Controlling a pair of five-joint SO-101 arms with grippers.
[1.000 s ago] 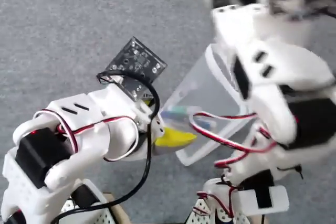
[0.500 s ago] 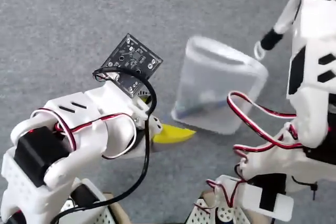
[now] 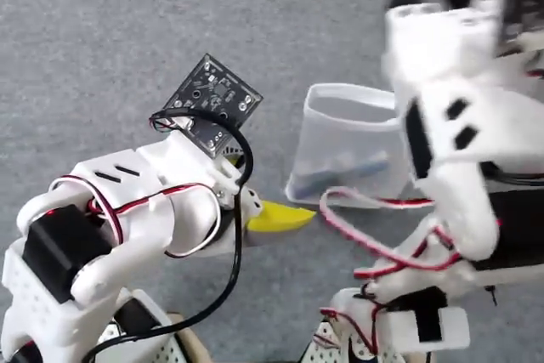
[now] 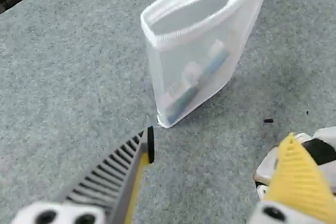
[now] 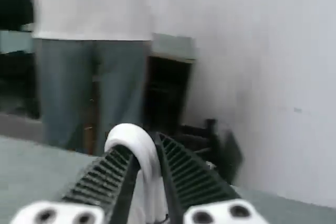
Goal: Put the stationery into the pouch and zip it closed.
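The pouch [image 3: 348, 146] swung from a slant, mouth toward the far side, to standing upright on the worktop [image 3: 102, 57]. The right arm [image 3: 450, 159], white loop [image 5: 130, 139] in its jaws, swung out, then back over it.

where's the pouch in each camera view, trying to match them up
High view: the pouch stands right of centre on the grey table, mouth up.
Left wrist view: it stands ahead of the open left hand, stationery inside.
Right wrist view: a white loop is clamped in the right hand; whether it is the pouch's, I cannot tell.
Shared landmark: the left hand's yellow finger.
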